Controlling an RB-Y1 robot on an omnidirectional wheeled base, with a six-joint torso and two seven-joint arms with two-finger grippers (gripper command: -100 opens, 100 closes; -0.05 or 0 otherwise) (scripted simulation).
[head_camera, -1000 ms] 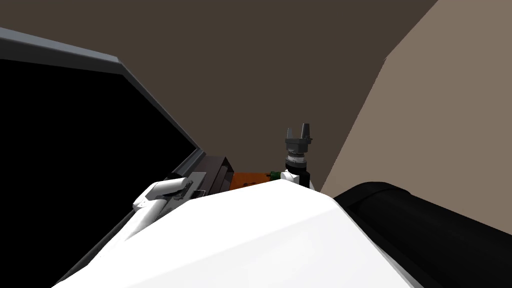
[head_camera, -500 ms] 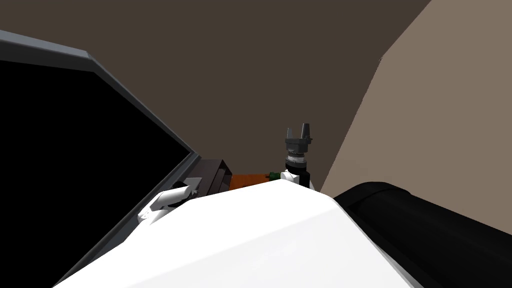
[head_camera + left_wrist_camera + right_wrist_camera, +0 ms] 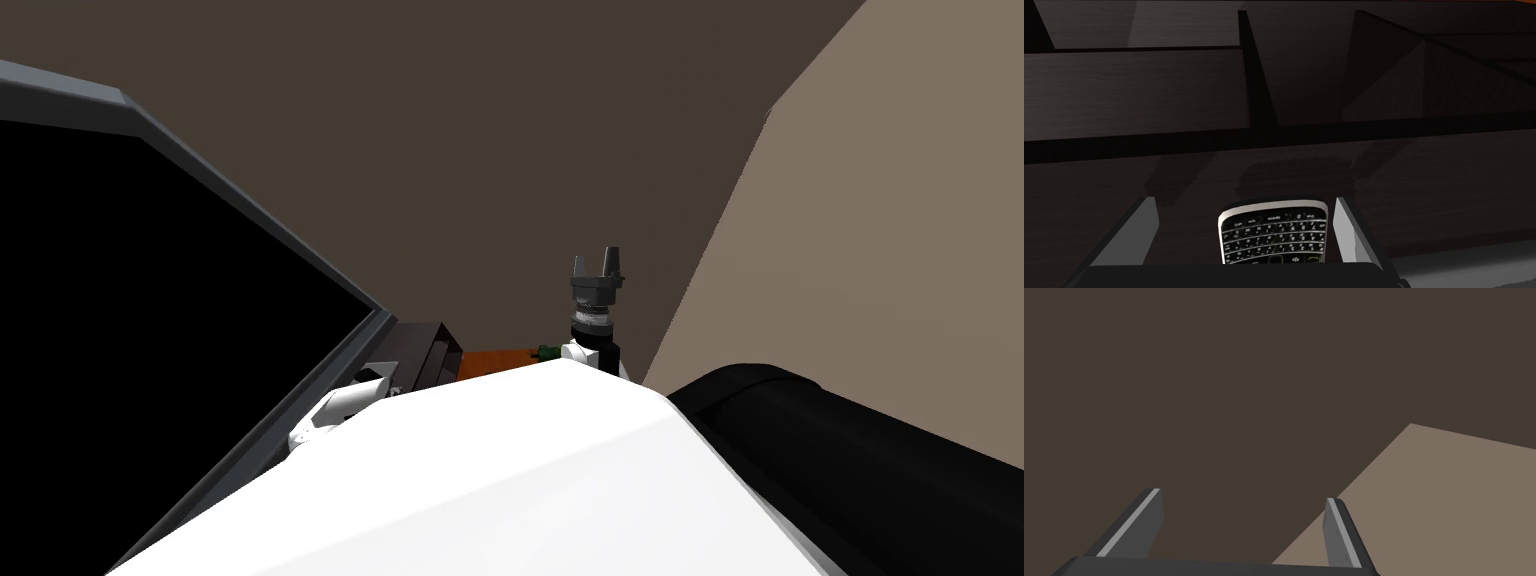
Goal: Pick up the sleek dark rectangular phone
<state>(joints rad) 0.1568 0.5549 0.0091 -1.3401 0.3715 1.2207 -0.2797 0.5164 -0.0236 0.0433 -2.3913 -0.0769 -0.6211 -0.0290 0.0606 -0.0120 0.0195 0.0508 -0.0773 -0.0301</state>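
Observation:
The phone [image 3: 1273, 232] is dark with a silver rim and a small keypad, and it lies on a dark brown wooden surface [image 3: 1424, 190]. My left gripper [image 3: 1242, 200] is open and straddles the phone. One finger [image 3: 1344, 235] stands right beside the phone, while the other finger [image 3: 1131, 232] is well apart from it. The gripper's body hides the phone's near half. In the head view my left forearm [image 3: 340, 405] reaches down toward the dark furniture [image 3: 425, 350]. My right gripper [image 3: 597, 262] is raised in front of the wall, open and empty, as its fingers [image 3: 1336, 528] show.
Beyond the phone the dark furniture rises in compartments split by an upright divider [image 3: 1251, 85]. An orange surface [image 3: 495, 358] with a small green thing [image 3: 547, 350] lies beside it. A grey frame [image 3: 230, 190] borders a black area at left. A black rounded shape [image 3: 850, 460] lies at right.
My left forearm has drawn down and inward, with less of it showing past my chest. The head view has shifted slightly. The right arm has not moved.

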